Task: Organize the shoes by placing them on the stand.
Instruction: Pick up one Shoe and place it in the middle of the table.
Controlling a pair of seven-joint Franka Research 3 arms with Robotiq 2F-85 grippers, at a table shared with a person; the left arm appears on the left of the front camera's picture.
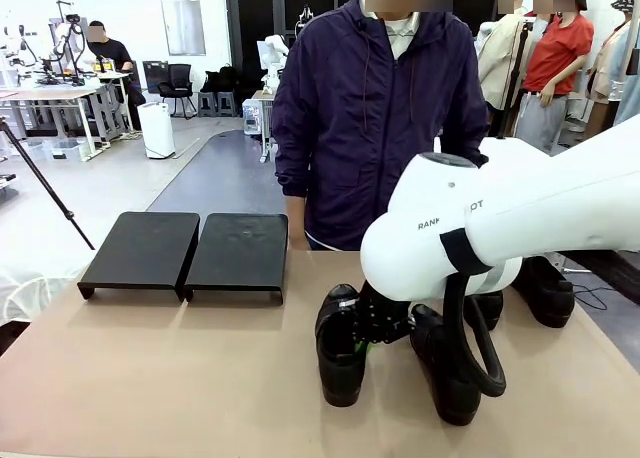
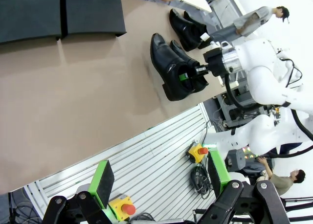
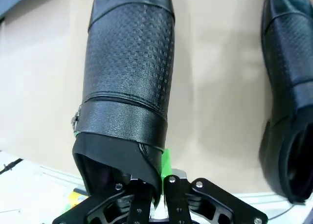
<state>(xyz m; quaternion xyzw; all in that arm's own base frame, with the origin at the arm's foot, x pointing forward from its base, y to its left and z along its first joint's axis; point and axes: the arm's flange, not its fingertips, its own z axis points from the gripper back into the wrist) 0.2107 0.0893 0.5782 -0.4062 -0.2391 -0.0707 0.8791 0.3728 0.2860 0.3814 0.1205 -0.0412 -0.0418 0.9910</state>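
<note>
Right gripper (image 3: pixel 157 179) pinching shoe (image 3: pixel 129 87), textured black leather

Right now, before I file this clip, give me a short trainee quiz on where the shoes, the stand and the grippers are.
1. How many of the shoes rest on the stand?
2. The right gripper is: A) open, holding nothing; B) shut on the collar of a shoe; C) shut on the stand.
3. True or false: the left gripper is open and holds nothing.
Key: 1 zero; 2 B; 3 true.
</note>
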